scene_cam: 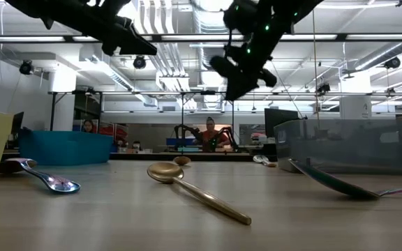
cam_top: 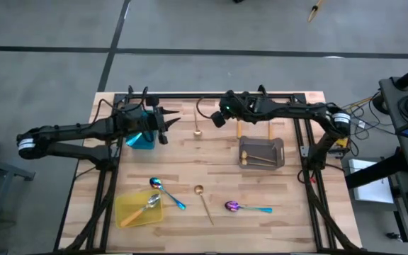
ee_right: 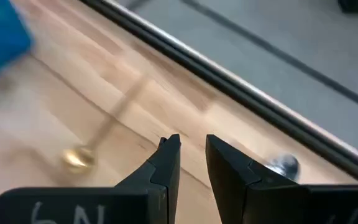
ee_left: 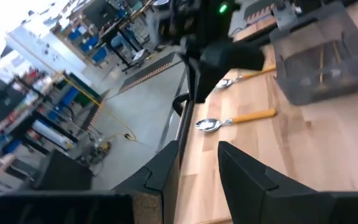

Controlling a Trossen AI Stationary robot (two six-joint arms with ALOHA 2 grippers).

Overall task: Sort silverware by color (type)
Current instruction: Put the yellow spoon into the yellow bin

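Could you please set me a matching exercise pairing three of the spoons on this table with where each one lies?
Things:
1. orange-handled spoon beside the blue spoon
2. purple spoon with teal handle
3. thin gold spoons lying together

Places:
A. in the grey tray
B. in the yellow tray
C. on the bare table, in no tray

Pairs: 1-B, 2-C, 3-A
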